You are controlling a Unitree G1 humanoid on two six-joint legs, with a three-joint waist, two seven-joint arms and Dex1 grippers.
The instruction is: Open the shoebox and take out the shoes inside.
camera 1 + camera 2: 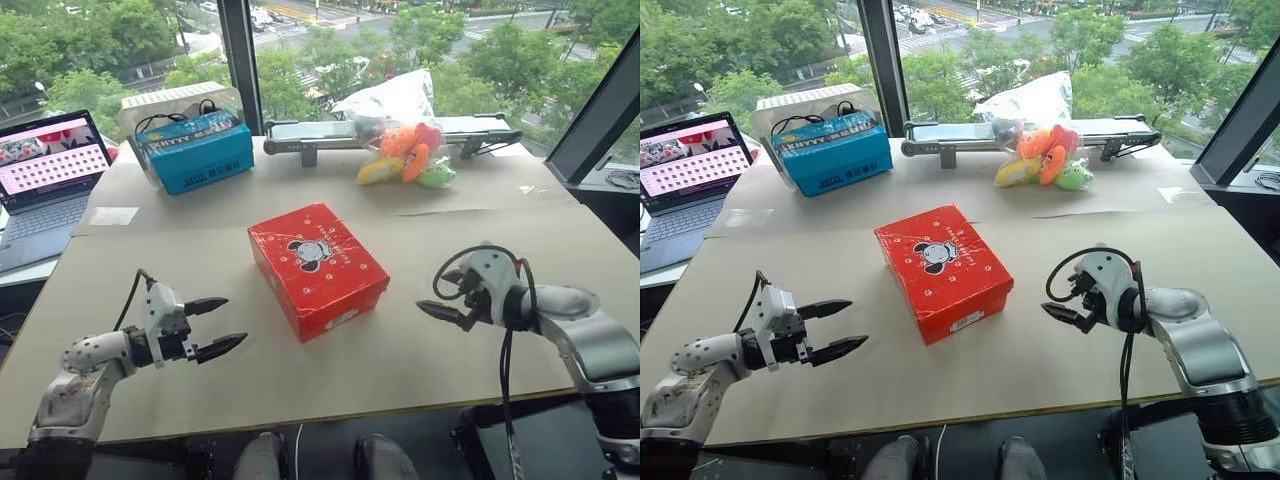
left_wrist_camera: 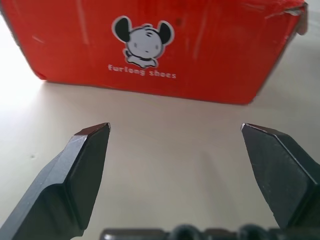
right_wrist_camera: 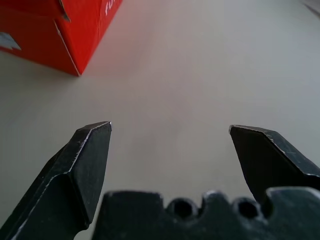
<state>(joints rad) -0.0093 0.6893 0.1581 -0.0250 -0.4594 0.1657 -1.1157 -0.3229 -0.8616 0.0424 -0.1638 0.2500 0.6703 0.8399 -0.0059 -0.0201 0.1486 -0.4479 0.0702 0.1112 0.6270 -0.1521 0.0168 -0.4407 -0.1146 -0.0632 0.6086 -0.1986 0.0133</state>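
Closed red shoebox (image 1: 943, 268) is seen on the table (image 1: 1060, 230); left gripper (image 1: 835, 327) and right gripper (image 1: 1060, 311), jaws parted, are held either side of it

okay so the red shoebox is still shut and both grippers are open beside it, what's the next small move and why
Probably bring both grippers in toward the shoebox: its lid is shut, and the left gripper and right gripper flank it, open and apart from it, neither touching the lid.
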